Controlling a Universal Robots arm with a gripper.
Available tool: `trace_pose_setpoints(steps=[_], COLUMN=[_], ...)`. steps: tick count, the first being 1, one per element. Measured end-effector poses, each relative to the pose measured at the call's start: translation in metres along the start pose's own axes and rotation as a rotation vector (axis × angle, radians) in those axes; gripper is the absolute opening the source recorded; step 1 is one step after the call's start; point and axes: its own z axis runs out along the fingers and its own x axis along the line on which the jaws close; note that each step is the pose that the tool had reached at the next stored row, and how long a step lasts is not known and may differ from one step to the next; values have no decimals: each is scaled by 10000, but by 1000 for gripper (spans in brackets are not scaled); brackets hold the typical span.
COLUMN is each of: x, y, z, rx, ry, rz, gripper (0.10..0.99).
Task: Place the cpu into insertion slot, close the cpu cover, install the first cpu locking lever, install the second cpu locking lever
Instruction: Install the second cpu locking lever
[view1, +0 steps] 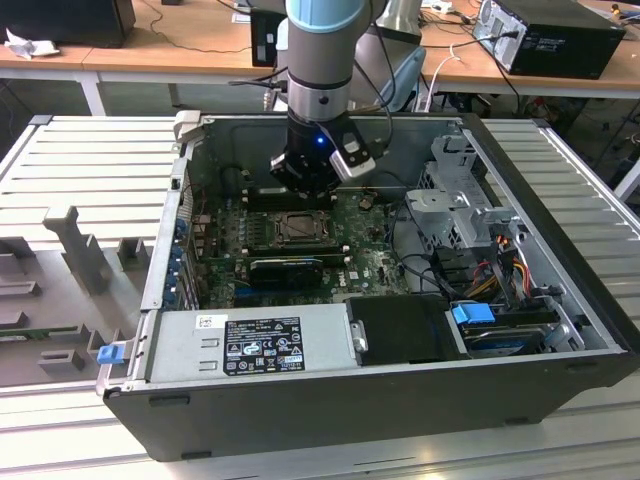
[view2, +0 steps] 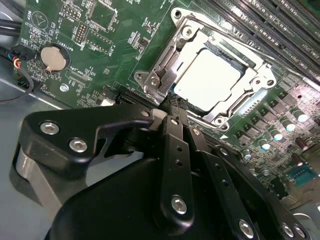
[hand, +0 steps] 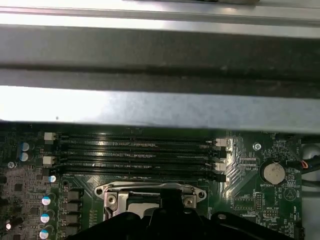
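Note:
The cpu (view2: 207, 80) lies flat in the insertion slot (view1: 297, 228), its silver face showing through the window of the cpu cover (view2: 172, 55), which is down over it. My gripper (view2: 167, 112) hangs low inside the open computer case, its black fingers brought together at the far edge of the socket frame, just beside the cover's corner. I see nothing held between them. In the exterior view the gripper (view1: 303, 192) sits right above the socket's far edge. In the first wrist view the cover's metal frame (hand: 150, 189) shows just past the gripper's body.
Long black memory slots (hand: 135, 155) run beside the socket, near the case wall (hand: 150, 105). A coin battery (view2: 52, 57) sits on the green board. A black card (view1: 285, 268), the power supply (view1: 250, 345), a drive cage (view1: 455, 200) and loose cables (view1: 500, 265) crowd the case.

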Motion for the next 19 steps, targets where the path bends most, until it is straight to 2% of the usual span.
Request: trace_pose_setpoints(steps=[3, 5, 6, 14, 16, 19], x=[1, -1, -2, -6, -7, -6], y=[-22, -17, -12, 4, 6, -14], z=[-4, -69, -141, -337, -371, -374], rx=[4, 3, 5, 26, 26, 25], ry=[1, 22, 29, 44, 45, 45], rz=[1, 0, 3, 4, 3, 3], gripper=[106, 106, 106, 106, 106, 106])
